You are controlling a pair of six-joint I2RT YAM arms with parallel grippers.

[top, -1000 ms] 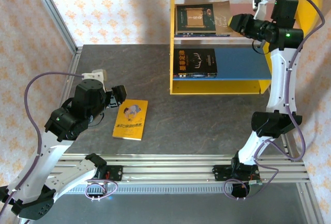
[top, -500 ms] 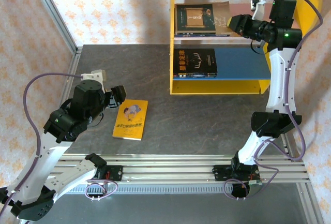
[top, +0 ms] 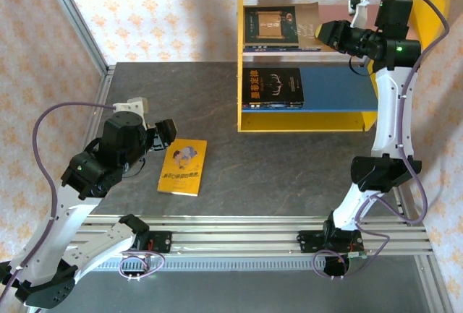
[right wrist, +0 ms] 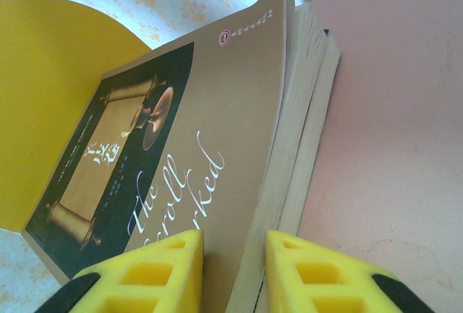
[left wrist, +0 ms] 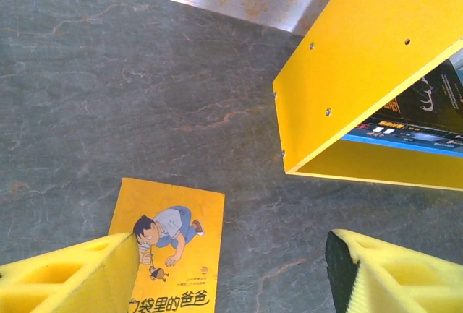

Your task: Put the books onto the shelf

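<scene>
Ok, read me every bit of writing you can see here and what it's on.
"The ...croll ...rked": tan book on the pink board, some letters cut off.
"袋里的爸爸": yellow book on the table.
"墨菲定律": black book on the blue board.
Other print: too small to read.

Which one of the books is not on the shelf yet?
The yellow book with the cartoon figure: it lies flat on the table by the left gripper. The dark books are on the shelf, on its pink board and blue board.
</scene>
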